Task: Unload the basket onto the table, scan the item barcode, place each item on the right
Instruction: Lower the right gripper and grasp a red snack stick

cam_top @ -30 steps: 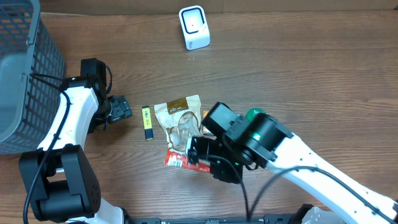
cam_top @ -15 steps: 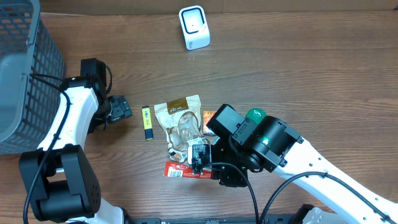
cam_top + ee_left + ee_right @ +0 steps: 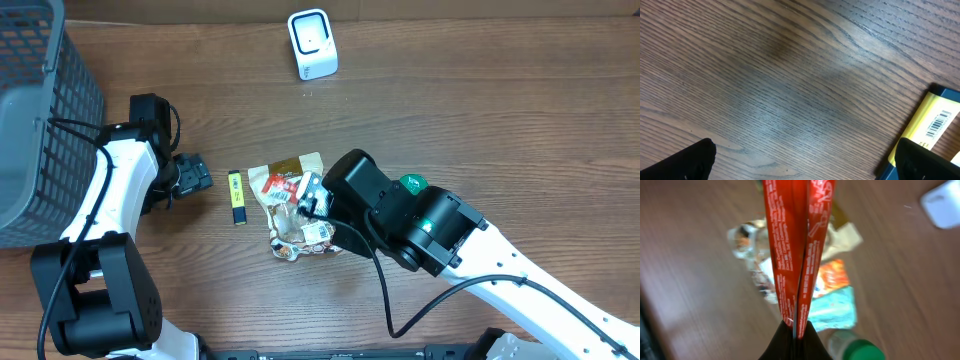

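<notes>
Overhead, right gripper [image 3: 306, 197]: clamped on red packet [image 3: 277, 184], packet just over snack pile [image 3: 292, 232], mid-table
Overhead, left gripper [image 3: 196, 176]: jaws wide, nothing held, near yellow item [image 3: 236, 197]
Overhead, scanner [image 3: 312, 44]: far edge, well apart from red packet; basket [image 3: 40, 110] at left
Left wrist: wood table [image 3: 765, 75] – yellow item at right edge, barcode up
Right wrist: red packet edge-on, pinched between closed fingers [image 3: 775, 350] – green-capped bottle [image 3: 855, 350] beneath, blurred
</notes>
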Robot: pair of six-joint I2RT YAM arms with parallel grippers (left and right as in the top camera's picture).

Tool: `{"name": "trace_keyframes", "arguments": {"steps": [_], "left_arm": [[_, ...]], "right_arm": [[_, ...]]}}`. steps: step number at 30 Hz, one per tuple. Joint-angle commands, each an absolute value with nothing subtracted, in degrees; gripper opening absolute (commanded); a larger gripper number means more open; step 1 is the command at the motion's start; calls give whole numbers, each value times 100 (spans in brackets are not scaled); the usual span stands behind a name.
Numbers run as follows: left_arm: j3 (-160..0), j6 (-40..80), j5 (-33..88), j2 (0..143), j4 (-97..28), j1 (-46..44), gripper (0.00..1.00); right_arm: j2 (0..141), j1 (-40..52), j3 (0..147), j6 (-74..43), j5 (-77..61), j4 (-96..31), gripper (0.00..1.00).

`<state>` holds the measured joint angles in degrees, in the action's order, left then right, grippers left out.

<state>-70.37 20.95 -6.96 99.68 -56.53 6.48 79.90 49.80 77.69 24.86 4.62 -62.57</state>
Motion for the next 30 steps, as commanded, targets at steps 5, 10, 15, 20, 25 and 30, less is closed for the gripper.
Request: {"name": "trace_keyframes", "arguments": {"steps": [5,10,15,20,25,30], "left_arm": [[-7017,2032,-749,9996,-5649,635,100],[-7017,2032,-749,9996,-5649,635,100],[-7017,2032,-749,9996,-5649,635,100],[-7017,2032,-749,9996,-5647,635,100],[-7017,2032,-749,9996,-5649,635,100],[-7017,2032,-749,9996,-5649,635,100]], "right_arm": [[8162,4654,8468,2265,537,-6169,3],[8377,4648,8464,1584,-528,-6158,3],[8792,4648,8460,770,-906,-6187,3],[9124,4648,8460,725,-1345,-6222,3],[9207,4637,8431,727,-1337,-6285,4],[9284,4637,8263,727,-1339,-6200,4]]}}
